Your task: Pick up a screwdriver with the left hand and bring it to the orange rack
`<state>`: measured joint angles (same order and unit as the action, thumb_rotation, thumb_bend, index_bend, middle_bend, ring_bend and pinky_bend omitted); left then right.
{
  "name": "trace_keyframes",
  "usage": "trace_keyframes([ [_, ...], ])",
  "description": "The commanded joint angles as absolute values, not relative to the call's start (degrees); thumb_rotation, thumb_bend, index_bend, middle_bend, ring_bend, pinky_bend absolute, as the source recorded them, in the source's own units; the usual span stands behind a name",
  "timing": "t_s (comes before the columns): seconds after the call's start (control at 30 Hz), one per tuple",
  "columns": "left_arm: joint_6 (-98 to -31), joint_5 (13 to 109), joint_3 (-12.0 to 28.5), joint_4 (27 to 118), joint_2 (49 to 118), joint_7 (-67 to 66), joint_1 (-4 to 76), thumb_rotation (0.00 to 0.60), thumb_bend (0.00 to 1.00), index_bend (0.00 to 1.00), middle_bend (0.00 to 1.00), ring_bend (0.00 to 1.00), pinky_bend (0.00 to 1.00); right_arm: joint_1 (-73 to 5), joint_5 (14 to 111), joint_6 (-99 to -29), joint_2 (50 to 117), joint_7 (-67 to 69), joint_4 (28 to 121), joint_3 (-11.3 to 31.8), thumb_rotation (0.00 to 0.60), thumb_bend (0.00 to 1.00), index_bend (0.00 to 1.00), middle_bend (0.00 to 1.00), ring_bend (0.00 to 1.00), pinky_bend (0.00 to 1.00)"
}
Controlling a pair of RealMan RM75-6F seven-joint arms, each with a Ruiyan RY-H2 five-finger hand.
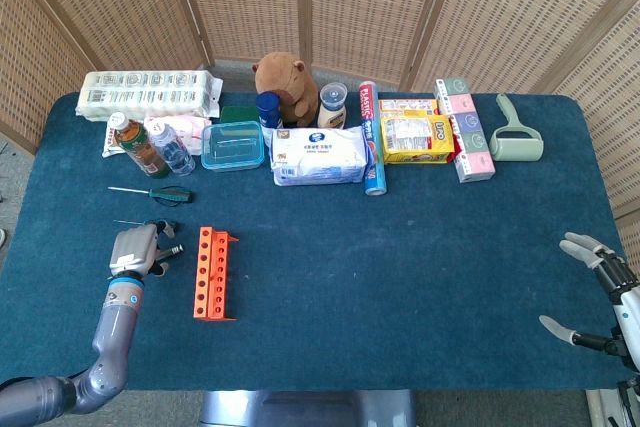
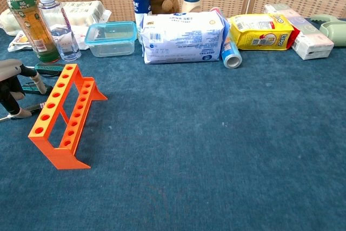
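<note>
My left hand (image 1: 138, 249) rests low on the blue table (image 1: 400, 267), just left of the orange rack (image 1: 214, 273). Its fingers (image 2: 33, 81) curl around the dark handle of a screwdriver (image 2: 34, 106), whose thin shaft pokes out to the left. The frames do not show whether the handle is clamped or only bracketed. A second screwdriver (image 1: 152, 192) with a green handle lies farther back near the bottles. The rack (image 2: 62, 114) stands upright with two rows of holes. My right hand (image 1: 598, 292) hovers open at the table's right edge.
Along the back stand a tea bottle (image 1: 135, 142), a water bottle (image 1: 175, 152), a clear lidded box (image 1: 233, 145), a wipes pack (image 1: 320, 155), a yellow bag (image 1: 416, 137), a plush toy (image 1: 287, 87) and a lint roller (image 1: 515, 137).
</note>
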<state>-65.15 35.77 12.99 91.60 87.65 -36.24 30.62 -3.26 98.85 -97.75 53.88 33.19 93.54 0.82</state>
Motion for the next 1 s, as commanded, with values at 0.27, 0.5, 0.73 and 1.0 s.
trace_keyframes([
  [0.27, -66.42, 33.50, 12.54, 91.22, 89.30, -38.44, 32.24, 0.600, 0.25, 0.37, 1.00, 0.98, 1.00, -3.23, 98.66, -97.98, 53.70, 34.14, 93.14, 0.99, 0.600, 0.07, 0.16, 0.15, 0.14, 0.18],
  [0.5, -67.32, 32.39, 11.92, 92.36, 89.58, -39.90, 32.95, 0.600, 0.25, 0.37, 1.00, 0.98, 1.00, -3.07, 98.28, -98.30, 53.54, 34.82, 92.93, 1.18, 0.600, 0.07, 0.16, 0.15, 0.14, 0.18],
  [0.73, -67.85, 30.90, 11.56, 93.27, 89.54, -40.91, 33.47, 0.600, 0.25, 0.37, 1.00, 0.98, 1.00, -2.95, 98.43, -98.61, 53.42, 35.34, 92.81, 1.18, 0.600, 0.07, 0.16, 0.15, 0.14, 0.18],
  [1.0, -67.04, 31.49, 10.85, 94.40, 88.96, -40.15, 33.72, 0.600, 0.25, 0.37, 1.00, 0.98, 1.00, -2.77, 98.29, -99.01, 53.18, 36.27, 92.66, 1.26, 0.600, 0.07, 0.16, 0.15, 0.14, 0.18],
])
